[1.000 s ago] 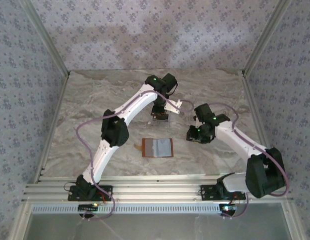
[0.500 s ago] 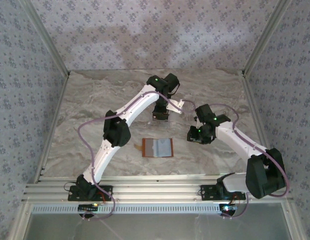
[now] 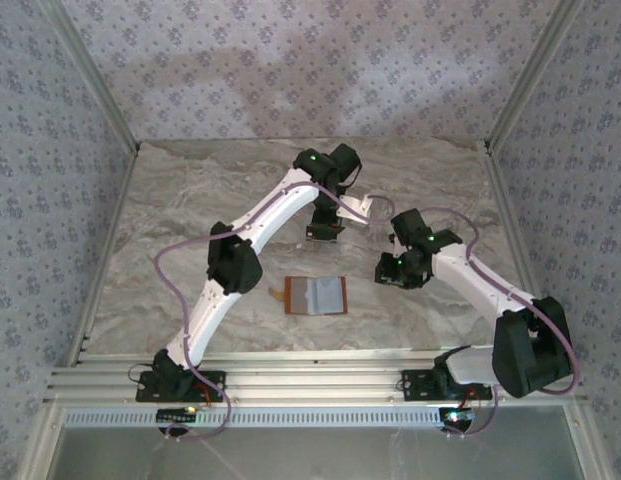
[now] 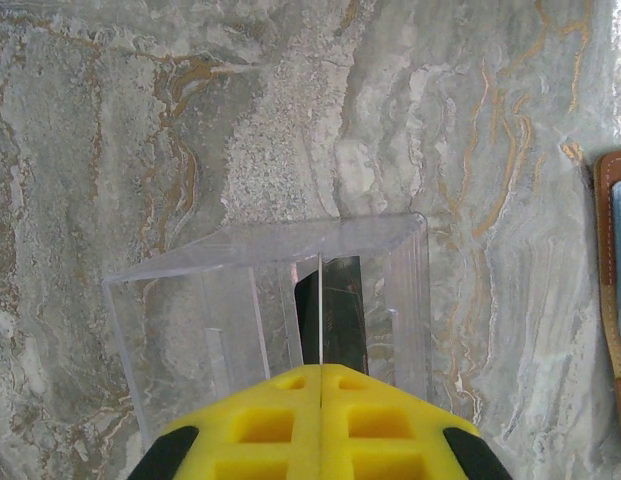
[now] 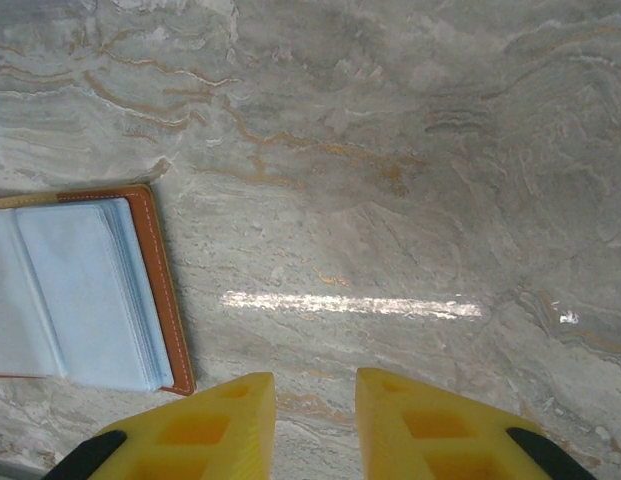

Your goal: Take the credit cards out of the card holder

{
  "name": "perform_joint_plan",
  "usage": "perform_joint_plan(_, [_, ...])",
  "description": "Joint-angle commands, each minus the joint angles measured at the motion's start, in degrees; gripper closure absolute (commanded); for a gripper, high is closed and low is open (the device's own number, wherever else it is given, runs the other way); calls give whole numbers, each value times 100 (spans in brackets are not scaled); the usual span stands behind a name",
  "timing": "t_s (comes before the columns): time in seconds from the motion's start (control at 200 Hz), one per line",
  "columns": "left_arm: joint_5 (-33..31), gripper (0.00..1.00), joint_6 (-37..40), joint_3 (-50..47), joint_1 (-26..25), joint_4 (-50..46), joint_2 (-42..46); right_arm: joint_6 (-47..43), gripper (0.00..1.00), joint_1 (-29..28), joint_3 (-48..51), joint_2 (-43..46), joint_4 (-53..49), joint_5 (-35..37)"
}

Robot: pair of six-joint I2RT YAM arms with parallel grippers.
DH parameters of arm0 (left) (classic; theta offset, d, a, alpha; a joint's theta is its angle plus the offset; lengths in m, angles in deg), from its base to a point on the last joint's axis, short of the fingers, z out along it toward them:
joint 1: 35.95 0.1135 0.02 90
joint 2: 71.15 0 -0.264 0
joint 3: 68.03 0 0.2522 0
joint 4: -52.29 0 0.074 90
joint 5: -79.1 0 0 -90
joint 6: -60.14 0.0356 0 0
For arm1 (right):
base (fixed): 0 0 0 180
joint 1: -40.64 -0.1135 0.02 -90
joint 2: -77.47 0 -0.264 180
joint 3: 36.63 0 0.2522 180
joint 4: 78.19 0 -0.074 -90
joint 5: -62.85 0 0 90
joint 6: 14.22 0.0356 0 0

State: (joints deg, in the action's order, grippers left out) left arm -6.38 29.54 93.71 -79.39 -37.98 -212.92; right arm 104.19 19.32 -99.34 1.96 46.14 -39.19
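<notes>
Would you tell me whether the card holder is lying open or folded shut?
Open: the card holder lies spread flat on the table, its grey-blue lining facing up inside the brown edge.

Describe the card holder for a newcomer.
On the grey marble table, look between the white left arm and white right arm. The tan-brown leather card holder lies open. Its grey-blue lining framed in brown sets it apart from the veined stone.

The left arm (image 3: pixel 260 215) is stretched toward the far edge of the worktop (image 3: pixel 180 200), its end effector (image 4: pixel 320 390) clamped on an edge-on credit card (image 4: pixel 320 300). The right end effector (image 5: pixel 315 415) is held open, pointed down, right of centre.
</notes>
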Motion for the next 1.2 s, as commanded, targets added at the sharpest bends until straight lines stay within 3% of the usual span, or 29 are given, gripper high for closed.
perform_joint_plan(0.0, [450,100,-215,126,80,-179,-69,-108,72,55,50,100,-138,-79])
perform_joint_plan(0.834, [1103,100,-524,-252,465,27,-346,-142,71,66,54,78,-151,-53])
perform_joint_plan(1.199, [1060,68,-604,-252,503,63,-284,-127,72,66,18,105,-121,-2])
